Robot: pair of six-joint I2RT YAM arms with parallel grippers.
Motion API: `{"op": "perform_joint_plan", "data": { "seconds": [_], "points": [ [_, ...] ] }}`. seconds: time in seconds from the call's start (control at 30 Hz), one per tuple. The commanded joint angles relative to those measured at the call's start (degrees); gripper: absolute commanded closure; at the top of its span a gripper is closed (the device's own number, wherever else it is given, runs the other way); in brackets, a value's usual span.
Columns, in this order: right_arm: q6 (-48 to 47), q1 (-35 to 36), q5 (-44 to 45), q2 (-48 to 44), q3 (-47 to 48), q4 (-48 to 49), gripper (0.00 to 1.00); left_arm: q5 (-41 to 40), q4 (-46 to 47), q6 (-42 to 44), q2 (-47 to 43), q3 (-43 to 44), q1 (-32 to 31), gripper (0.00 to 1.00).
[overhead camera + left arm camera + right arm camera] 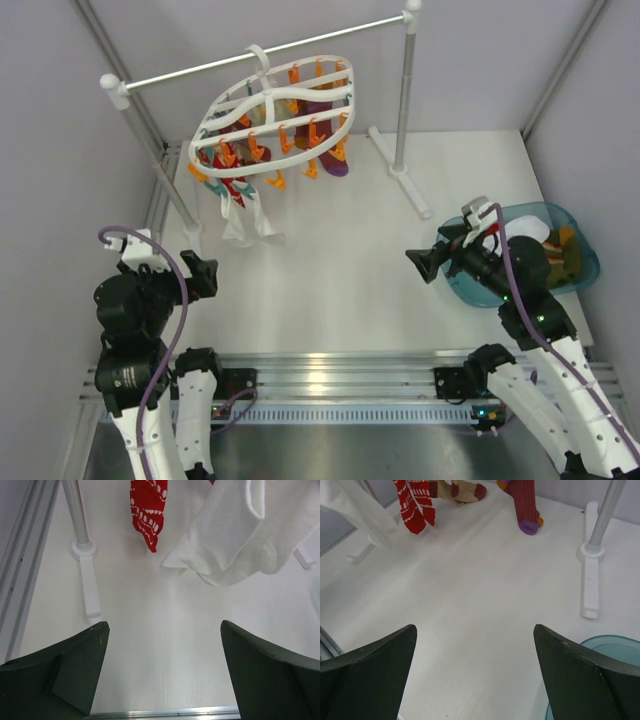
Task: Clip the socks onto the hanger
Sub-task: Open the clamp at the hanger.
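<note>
- Left fingers, dark green, spread wide apart with nothing between; poised over the front-left part of the bare white surface.
- Right fingers, likewise parted and empty; held just beside the left rim of the translucent blue plastic basin; pointed toward the middle of the surface.
- Large white plastic oval hanger with cross bars and dangling orange clips; hooked on the horizontal rod of the white-and-metal rail stand at the back of the surface, well apart from both sets of fingers.
- Several socks clipped beneath the hanger: a plain white sock hanging lowest at its left end; a red sock with white pattern just beside it; a beige sock with maroon toe further along; a ribbed maroon sock with purple toe toward the right end, near the stand's right post.
- More lying in the basin behind the right arm: a white sock and a yellowish sock, both partly hidden by the arm.
</note>
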Motion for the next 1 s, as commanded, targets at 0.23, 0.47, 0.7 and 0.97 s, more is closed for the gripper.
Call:
{"op": "perform_joint_plan", "data": {
  "seconds": [0.23, 0.47, 0.7, 0.97],
  "points": [
    [2.9, 1.4, -13.9, 5.9, 2.6, 15.9, 0.00, 22.4, 10.1, -5.7, -3.2, 1.2, 0.1, 0.02],
    [2.8, 14.4, -11.3, 17.0, 8.5, 26.3, 0.04, 34.4, 24.3, -15.4, -6.0, -4.5, 0.2, 0.05],
    [2.1, 24.8, -2.3, 25.4, 12.1, 35.0, 0.15, 38.4, 33.6, -21.5, -6.4, -7.6, 0.1, 0.07],
    [-4.9, 33.5, 6.5, 35.2, 17.1, 43.8, 0.34, 39.7, 40.5, -29.0, -6.4, -10.1, 0.1, 0.10]
  ]
}}
